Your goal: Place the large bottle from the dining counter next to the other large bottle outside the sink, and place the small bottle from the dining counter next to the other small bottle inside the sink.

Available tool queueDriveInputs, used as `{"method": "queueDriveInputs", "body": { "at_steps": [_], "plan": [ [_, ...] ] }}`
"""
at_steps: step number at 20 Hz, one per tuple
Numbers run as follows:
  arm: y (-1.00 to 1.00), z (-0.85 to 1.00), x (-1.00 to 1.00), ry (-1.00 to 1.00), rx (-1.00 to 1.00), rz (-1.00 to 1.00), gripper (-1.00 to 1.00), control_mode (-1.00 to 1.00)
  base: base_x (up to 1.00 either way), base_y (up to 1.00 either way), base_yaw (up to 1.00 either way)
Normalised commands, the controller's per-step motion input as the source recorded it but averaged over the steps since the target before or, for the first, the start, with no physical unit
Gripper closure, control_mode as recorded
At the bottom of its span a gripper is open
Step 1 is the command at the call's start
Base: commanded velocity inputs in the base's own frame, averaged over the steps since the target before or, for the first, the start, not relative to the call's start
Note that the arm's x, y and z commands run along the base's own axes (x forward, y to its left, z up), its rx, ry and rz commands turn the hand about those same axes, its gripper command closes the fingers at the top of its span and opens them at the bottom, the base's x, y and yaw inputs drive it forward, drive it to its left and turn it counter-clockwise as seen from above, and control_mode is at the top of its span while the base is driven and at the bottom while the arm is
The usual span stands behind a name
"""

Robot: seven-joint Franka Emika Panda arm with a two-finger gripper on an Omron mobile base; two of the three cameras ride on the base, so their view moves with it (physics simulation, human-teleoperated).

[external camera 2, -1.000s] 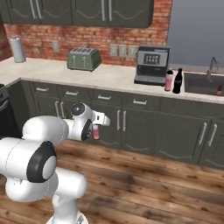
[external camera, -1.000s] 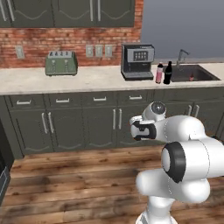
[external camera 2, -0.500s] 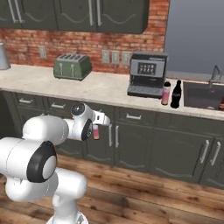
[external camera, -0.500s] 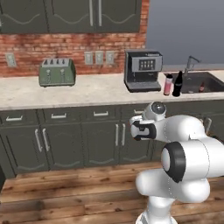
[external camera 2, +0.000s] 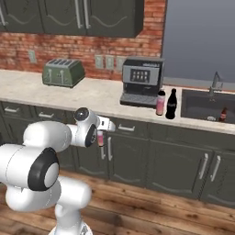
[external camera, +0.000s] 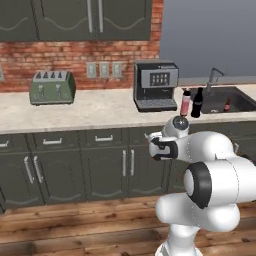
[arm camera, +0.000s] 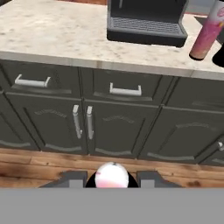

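Small bottle clamped between the fingers.

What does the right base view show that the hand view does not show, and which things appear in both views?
The right base view alone has the green toaster, the dark sink with its grey faucet, and a small reddish bottle in it. The hand view alone looks down on the held bottle's top. Shared: the black coffee machine, the tall pink bottle, the black cola-shaped bottle, the short pinkish bottle in the gripper.
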Motion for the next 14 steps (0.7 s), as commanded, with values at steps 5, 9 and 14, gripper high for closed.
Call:
{"method": "queueDriveInputs", "body": {
  "at_steps": [5, 9, 14],
  "plan": [
    [0.00, 0.00, 0.00, 0.00, 0.00, 0.00, 1.00, 1.00, 0.21, -0.79, 0.00],
    [0.00, 0.00, 0.00, 0.00, 0.00, 0.00, 1.00, 1.00, 0.28, -0.75, 0.00],
    [0.00, 0.00, 0.00, 0.00, 0.00, 0.00, 1.00, 1.00, 0.33, -0.62, 0.00]
  ]
}}
